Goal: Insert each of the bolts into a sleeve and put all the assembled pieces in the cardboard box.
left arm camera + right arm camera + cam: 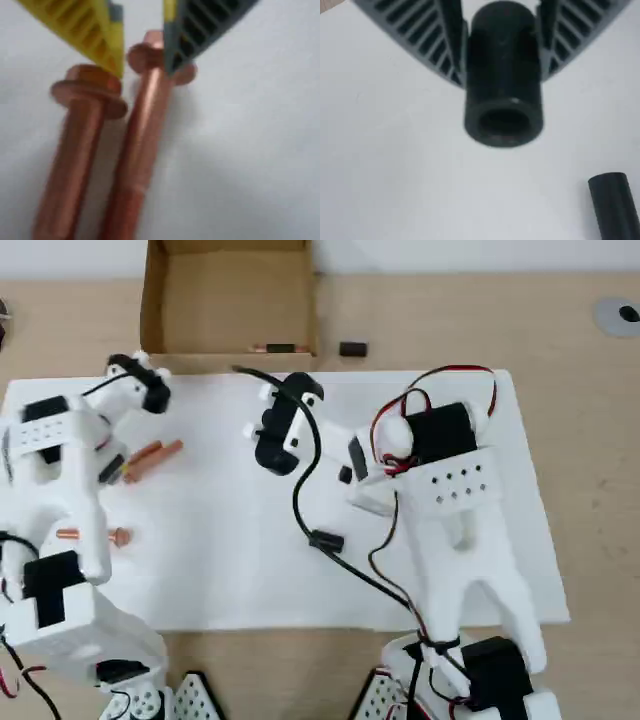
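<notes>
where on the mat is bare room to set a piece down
Bare: mat middle between the lone bolt and the cable; cardboard box floor. Crowded: around the bolt pair and the right gripper holding a sleeve.

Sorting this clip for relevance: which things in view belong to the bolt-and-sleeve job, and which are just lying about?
Job: two copper bolts at the left pincer; third bolt; black sleeve in the right pincer; spare sleeve nearby; loose sleeve beside the cardboard box; assembled piece inside it.
Lying about: white sheet; black cable; grey disc.
</notes>
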Robot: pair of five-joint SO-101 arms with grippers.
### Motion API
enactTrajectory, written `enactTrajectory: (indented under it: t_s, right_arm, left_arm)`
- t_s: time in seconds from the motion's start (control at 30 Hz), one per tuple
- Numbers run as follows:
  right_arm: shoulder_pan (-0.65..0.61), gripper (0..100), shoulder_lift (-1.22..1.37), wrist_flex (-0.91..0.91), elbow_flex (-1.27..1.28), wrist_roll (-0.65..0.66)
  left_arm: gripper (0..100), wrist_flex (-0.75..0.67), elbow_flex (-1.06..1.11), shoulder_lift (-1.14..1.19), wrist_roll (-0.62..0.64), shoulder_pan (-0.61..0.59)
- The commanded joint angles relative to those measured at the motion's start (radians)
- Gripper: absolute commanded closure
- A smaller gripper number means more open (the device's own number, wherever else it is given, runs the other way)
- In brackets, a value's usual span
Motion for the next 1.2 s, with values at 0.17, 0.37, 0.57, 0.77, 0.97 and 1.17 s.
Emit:
enactTrajectory:
  t_s: [0.17, 0.37, 0.57, 0.77, 0.97, 1.17]
  right_arm:
    - [-0.008, 98.7, -0.038, 0.005, -0.007, -0.009]
    - [-0.007, 98.7, -0.039, 0.005, -0.007, -0.008]
    - [-0.007, 98.7, -0.039, 0.005, -0.007, -0.005]
    - [-0.007, 98.7, -0.088, 0.009, -0.004, -0.005]
    - [-0.007, 98.7, -0.09, 0.012, -0.002, -0.005]
    - [-0.007, 98.7, -0.09, 0.012, -0.002, -0.005]
  left_arm:
    - [98, 0.334, -0.02, -0.217, 0.055, 0.083]
    - [98, 0.6, -0.009, -0.328, -0.252, 0.072]
    - [98, 0.609, 0.049, -0.328, -0.601, -0.084]
    - [98, 0.609, 0.049, -0.328, -0.76, -0.163]
    - [98, 0.586, 0.051, -0.328, -0.767, -0.17]
    - [98, 0.47, 0.106, -0.332, -0.772, -0.161]
